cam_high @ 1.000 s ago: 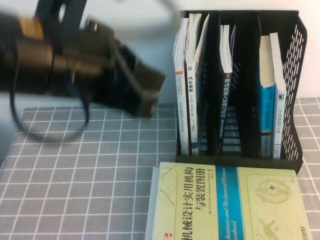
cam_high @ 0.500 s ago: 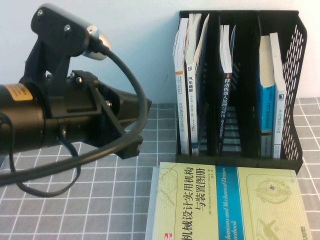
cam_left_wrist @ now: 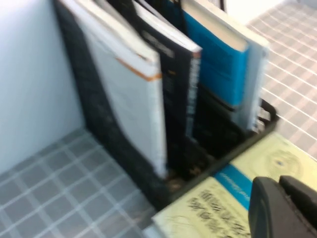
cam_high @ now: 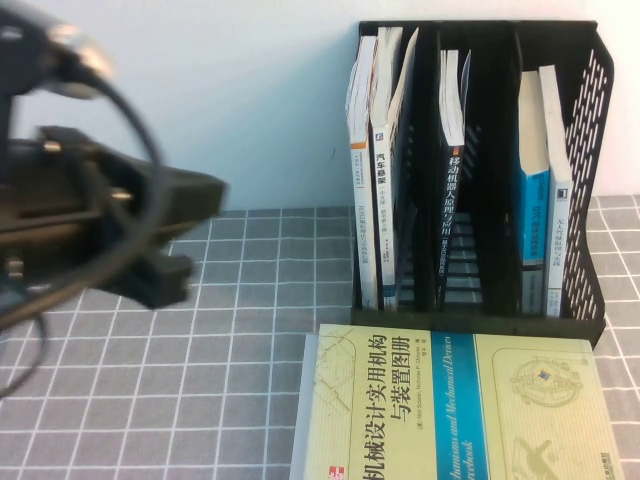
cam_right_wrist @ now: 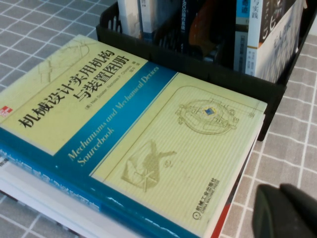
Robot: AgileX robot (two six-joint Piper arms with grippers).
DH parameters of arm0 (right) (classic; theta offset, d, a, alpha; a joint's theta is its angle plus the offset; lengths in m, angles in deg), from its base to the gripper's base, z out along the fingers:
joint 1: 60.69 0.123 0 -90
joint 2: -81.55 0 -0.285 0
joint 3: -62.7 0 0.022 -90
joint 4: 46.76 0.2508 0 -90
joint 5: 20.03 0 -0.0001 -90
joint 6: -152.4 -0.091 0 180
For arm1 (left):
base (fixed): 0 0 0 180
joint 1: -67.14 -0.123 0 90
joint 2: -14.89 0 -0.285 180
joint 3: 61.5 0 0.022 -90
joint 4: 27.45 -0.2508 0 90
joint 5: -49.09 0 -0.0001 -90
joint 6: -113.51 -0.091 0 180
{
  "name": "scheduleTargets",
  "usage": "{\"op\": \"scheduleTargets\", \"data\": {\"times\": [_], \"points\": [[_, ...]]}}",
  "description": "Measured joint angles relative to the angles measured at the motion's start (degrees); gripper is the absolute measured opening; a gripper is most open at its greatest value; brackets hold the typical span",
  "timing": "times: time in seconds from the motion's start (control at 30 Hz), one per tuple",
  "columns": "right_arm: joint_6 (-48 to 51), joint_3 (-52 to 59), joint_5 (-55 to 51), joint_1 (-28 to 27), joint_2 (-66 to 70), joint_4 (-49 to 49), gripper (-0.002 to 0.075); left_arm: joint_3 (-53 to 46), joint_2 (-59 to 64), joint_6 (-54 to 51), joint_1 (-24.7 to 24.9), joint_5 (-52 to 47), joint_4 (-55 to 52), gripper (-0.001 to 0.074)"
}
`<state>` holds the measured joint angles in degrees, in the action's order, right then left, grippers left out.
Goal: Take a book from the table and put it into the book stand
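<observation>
Upper centre: white book (cam_high: 383, 215) stands upright in rack's (cam_high: 590, 150) left slot. Left gripper (cam_high: 185, 240), mid-left, shut and empty, is nearer. Right gripper (cam_right_wrist: 292, 213) beside yellow-green book (cam_high: 450, 410); shut and empty.

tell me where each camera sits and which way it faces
High view: raised on the robot's side, angled down at the table; the left gripper shows at left, empty, before the book stand.
Left wrist view: on the left arm, facing the book stand and its upright books; a dark bit of the left gripper shows.
Right wrist view: on the right arm, low over the yellow-green book; the right gripper shows at the edge.
All three share that yellow-green book lying flat before the stand.
</observation>
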<state>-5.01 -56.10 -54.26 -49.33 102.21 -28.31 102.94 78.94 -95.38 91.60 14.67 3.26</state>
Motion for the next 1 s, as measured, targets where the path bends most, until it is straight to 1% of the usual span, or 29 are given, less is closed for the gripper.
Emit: {"op": "scheduleTargets", "data": {"times": [0.13, 0.23, 0.3, 0.4, 0.5, 0.63, 0.77, 0.83, 0.9, 1.0], "points": [[0.0, 0.0, 0.0, 0.0, 0.0, 0.1, -0.0003, -3.92, -6.06, 0.57, -5.74, 2.32, 0.14, -0.0001], [0.0, 0.0, -0.09, 0.0, 0.0, 0.1, -0.0003, -9.8, -12.31, 1.4, -11.36, 9.57, 0.14, -0.0003], [0.0, 0.0, -0.09, 0.0, 0.0, 0.1, -0.0003, -15.52, -17.76, -0.29, -14.24, 15.58, 0.01, -0.0003], [0.0, 0.0, -0.09, 0.0, 0.0, 0.1, -0.0003, -25.51, -26.66, -5.64, -16.81, 22.11, 0.01, -0.0003], [0.0, 0.0, -0.09, 0.0, 0.0, 0.1, -0.0003, -35.13, -35.47, -9.32, -18.5, 23.57, 0.01, -0.0003], [0.0, 0.0, -0.09, 0.0, 0.0, 0.1, -0.0003, -48.32, -47.56, -10.36, -20.1, 23.36, 0.01, -0.0003], [0.0, 0.0, -0.09, 0.0, 0.0, 0.1, -0.0003, -60.18, -55.21, -10.5, -20.81, 23.34, 0.43, -0.0003], [0.0, 0.0, -0.09, 0.0, 0.0, 0.1, -0.0003, -62.73, -56.44, -9.36, -20.81, 21.26, 0.49, -0.0003], [0.0, 0.0, -0.09, 0.0, 0.0, 0.37, -0.0003, -62.88, -56.7, -8.58, -20.84, 19.67, -0.53, -0.0003], [0.0, 0.0, -0.09, 0.0, 0.0, 0.49, -0.0003, -62.88, -56.73, -5.58, -20.94, 20.17, -0.74, -0.0003]]}}
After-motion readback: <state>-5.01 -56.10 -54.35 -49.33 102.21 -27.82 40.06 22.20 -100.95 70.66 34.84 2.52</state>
